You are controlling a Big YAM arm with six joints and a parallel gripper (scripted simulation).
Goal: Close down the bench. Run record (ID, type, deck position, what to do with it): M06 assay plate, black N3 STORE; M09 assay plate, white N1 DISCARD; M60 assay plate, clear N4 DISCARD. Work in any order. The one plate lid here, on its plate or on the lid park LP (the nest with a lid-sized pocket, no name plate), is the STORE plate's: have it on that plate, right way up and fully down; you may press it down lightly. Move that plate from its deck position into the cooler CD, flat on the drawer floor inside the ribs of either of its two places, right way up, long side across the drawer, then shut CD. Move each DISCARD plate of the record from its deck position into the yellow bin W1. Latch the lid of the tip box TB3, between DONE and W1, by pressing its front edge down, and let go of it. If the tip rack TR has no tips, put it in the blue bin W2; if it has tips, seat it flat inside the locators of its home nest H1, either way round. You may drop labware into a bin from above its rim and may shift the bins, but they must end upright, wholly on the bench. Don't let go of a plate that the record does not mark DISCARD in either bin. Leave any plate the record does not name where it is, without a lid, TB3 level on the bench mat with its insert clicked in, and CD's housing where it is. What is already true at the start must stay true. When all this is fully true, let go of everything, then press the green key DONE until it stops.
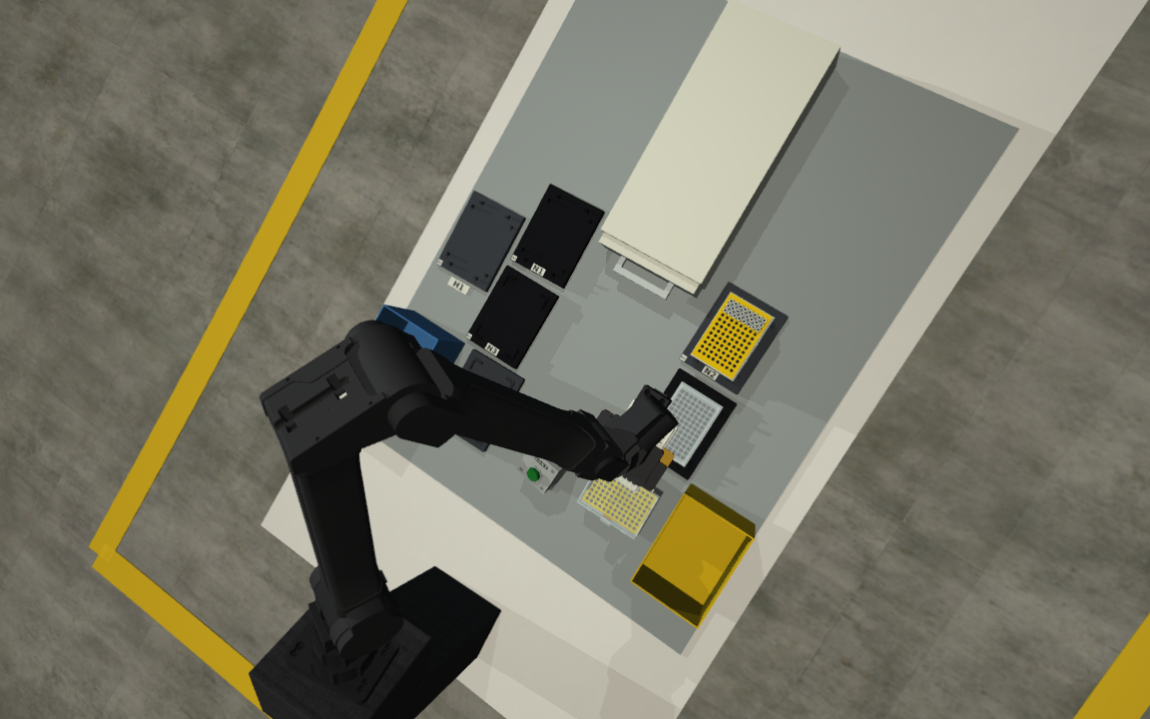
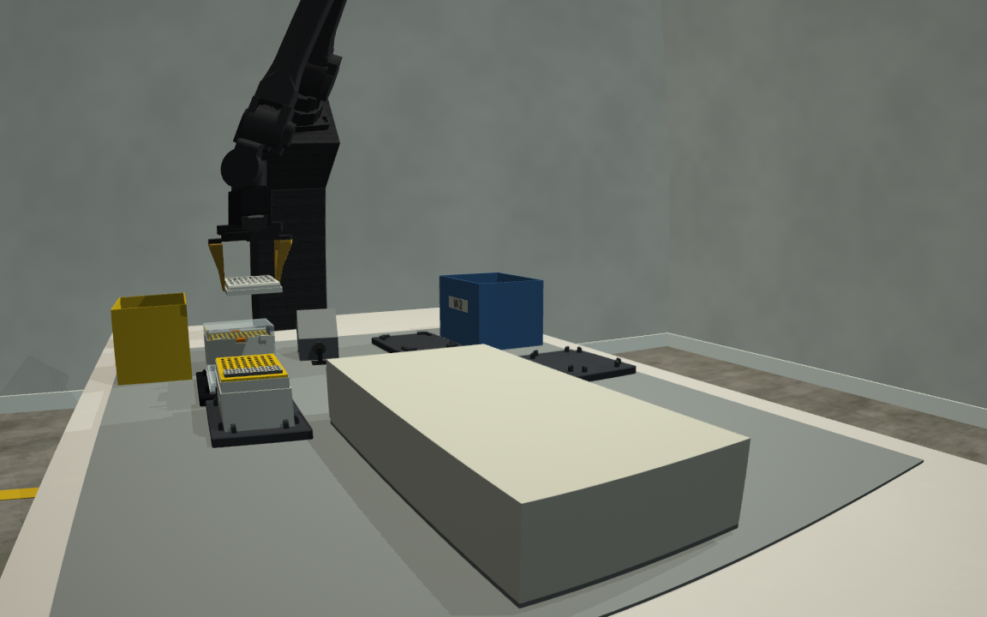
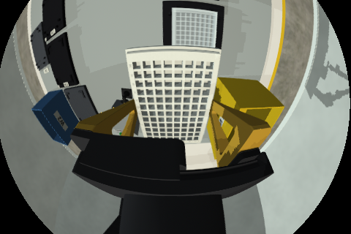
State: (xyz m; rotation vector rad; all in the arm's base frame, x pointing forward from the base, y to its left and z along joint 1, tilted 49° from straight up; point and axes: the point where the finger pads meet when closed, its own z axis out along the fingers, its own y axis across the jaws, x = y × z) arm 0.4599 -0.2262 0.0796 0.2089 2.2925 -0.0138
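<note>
My gripper (image 1: 656, 457) (image 2: 252, 264) (image 3: 172, 103) is shut on the white assay plate (image 2: 252, 283) (image 3: 172, 93) and holds it level, high above the bench. It hangs over the gap between the tip box TB3 (image 1: 619, 504) (image 2: 237, 334) and nest N4. The clear assay plate (image 1: 694, 419) (image 3: 195, 26) lies in N4. The yellow bin W1 (image 1: 691, 545) (image 2: 150, 338) (image 3: 248, 98) stands just beyond the tip box. In the top view the wrist hides most of the held plate.
The tip rack TR (image 1: 731, 335) (image 2: 250, 366), with some tips at one end, sits on N2. The cooler CD (image 1: 722, 143) (image 2: 528, 429) has its drawer shut. The blue bin W2 (image 1: 422, 333) (image 2: 491, 310), the green DONE key (image 1: 532, 472) and nests N1 (image 1: 558, 232), N3 (image 1: 514, 315), H1 (image 1: 481, 240) lie to the left.
</note>
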